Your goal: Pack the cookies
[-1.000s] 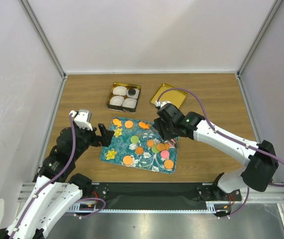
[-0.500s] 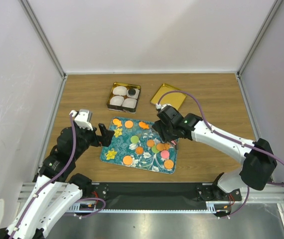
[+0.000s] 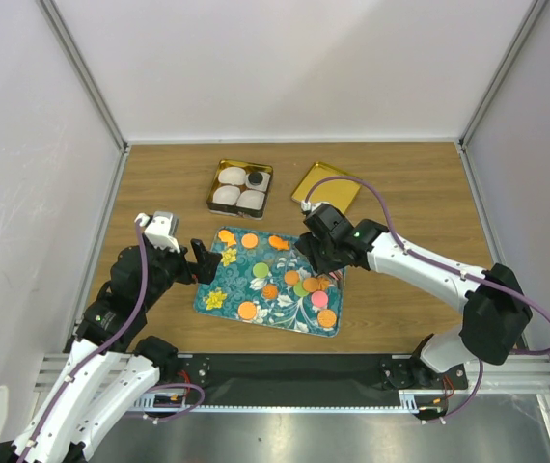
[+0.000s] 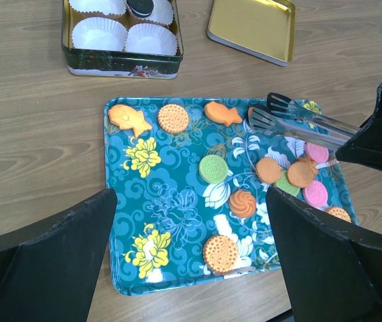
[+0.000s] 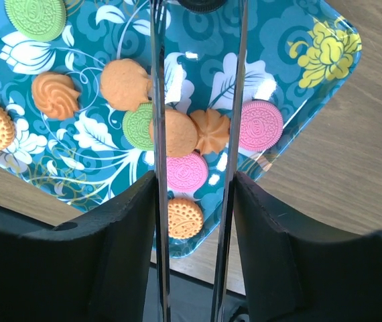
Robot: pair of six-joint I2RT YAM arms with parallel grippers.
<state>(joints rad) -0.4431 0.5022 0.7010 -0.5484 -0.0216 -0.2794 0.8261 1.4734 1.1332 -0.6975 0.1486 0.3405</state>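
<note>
1. Orange, green and pink cookies (image 4: 302, 173) lie scattered on a glossy teal floral tray (image 4: 177, 201) — ridged discs, piped swirls, two fish shapes.
2. None has moved in the past second. The right tool (image 3: 316, 256), pinching slim metal tongs (image 4: 298, 121), has barely shifted and the tips are empty — pickup looks still ahead.
3. The left tool (image 3: 200, 260) is spread wide. Beyond the tray, a gold tin (image 4: 120, 64) of white paper cups (image 4: 107, 32) holds one black cookie (image 4: 139, 7).

cookies (image 4: 212, 168): small flat pieces lying face up on teal floral tray (image 4: 120, 201) | far edge: two orange fish shapes, one orange disc | right side: orange, green, pink discs bunched, some overlapping | black sandwich cookie (image 4: 139, 7): in paper cup inside tin (image 4: 120, 64)
</note>
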